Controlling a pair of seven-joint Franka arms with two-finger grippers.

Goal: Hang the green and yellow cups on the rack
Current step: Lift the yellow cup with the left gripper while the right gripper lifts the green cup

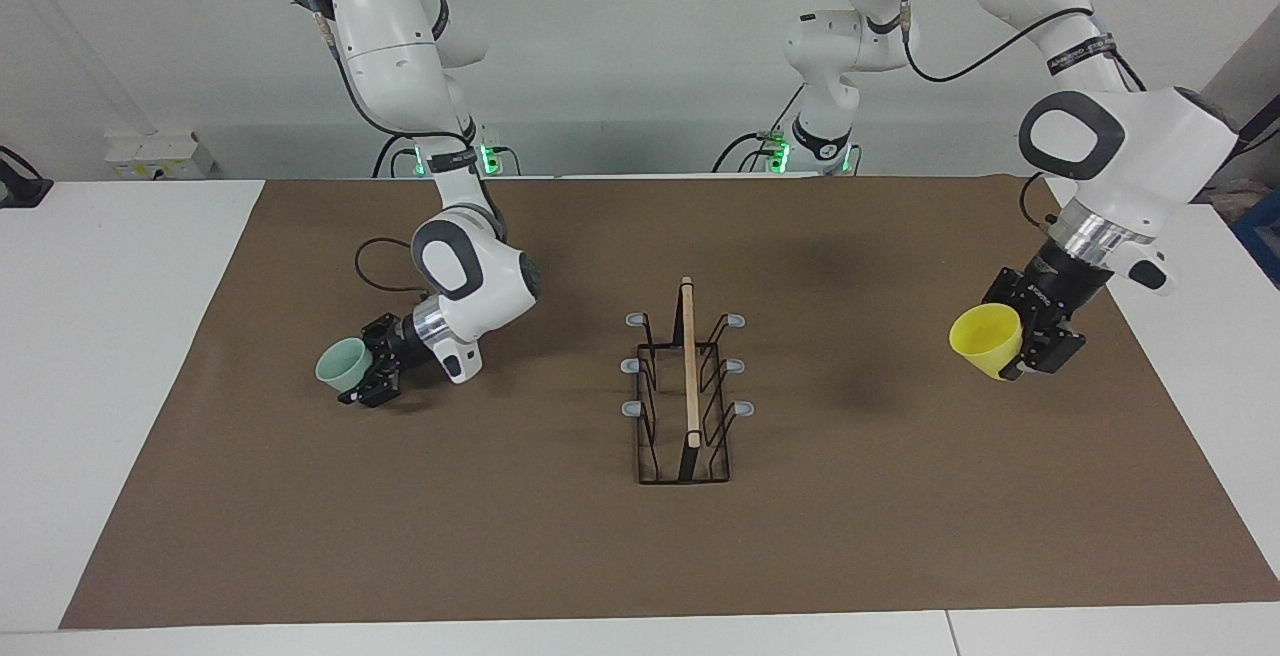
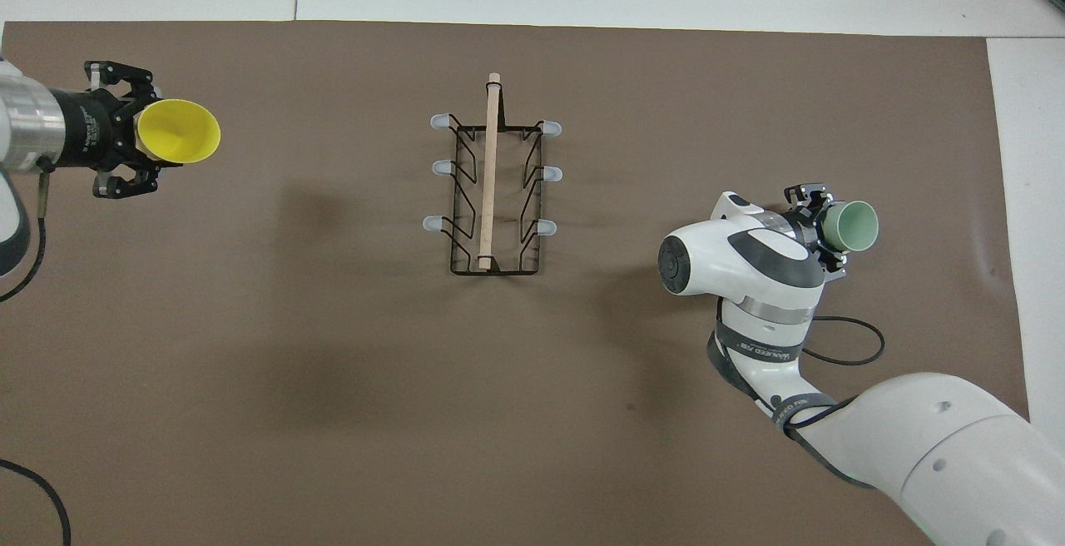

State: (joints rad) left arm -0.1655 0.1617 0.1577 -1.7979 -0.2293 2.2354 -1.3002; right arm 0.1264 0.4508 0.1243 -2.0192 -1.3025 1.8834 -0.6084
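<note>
The black wire rack (image 1: 690,456) with its wooden top bar stands in the middle of the brown mat, and it also shows in the overhead view (image 2: 491,267). All its grey-tipped prongs are bare. My left gripper (image 1: 1015,354) is shut on the yellow cup (image 1: 985,336) and holds it in the air over the mat at the left arm's end, tipped with its mouth toward the rack; they also show in the overhead view, gripper (image 2: 143,143) and cup (image 2: 179,131). My right gripper (image 1: 362,376) is closing on the green cup (image 1: 340,364), roughly upright low over the mat, mouth up; overhead view shows gripper (image 2: 825,230) and cup (image 2: 857,225).
The brown mat (image 1: 500,536) covers most of the white table (image 1: 100,336). A black cable (image 2: 840,342) loops from the right arm's wrist just above the mat. A white box (image 1: 160,154) sits at the wall by the right arm's end.
</note>
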